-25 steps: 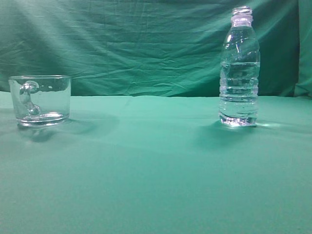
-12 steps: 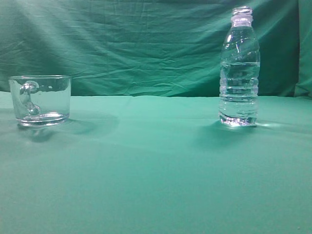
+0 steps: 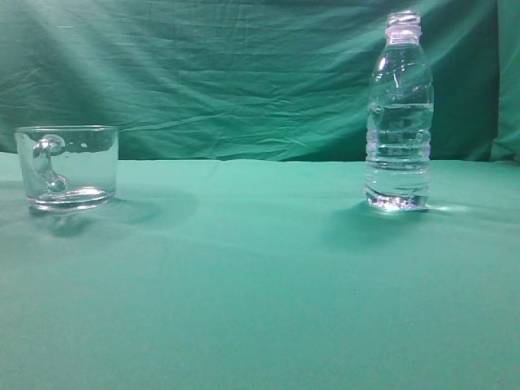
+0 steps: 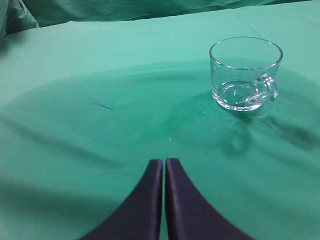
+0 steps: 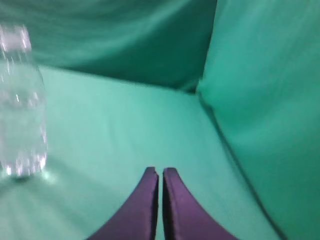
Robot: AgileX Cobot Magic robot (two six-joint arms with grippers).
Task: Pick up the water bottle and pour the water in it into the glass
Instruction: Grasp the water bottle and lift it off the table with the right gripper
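Observation:
The water bottle (image 3: 398,114) stands upright at the right of the green table, uncapped, with clear water (image 3: 398,154) up to about its shoulder. It also shows blurred at the left edge of the right wrist view (image 5: 21,105). The glass (image 3: 67,166) stands empty at the left, handle toward the camera. It also shows in the left wrist view (image 4: 245,73), handle to the right. My left gripper (image 4: 164,162) is shut and empty, well short of the glass and to its left. My right gripper (image 5: 160,172) is shut and empty, to the right of the bottle. Neither gripper shows in the exterior view.
A green cloth covers the table (image 3: 260,284) and hangs as a wrinkled backdrop (image 3: 244,73). A cloth wall (image 5: 265,100) rises close on the right in the right wrist view.

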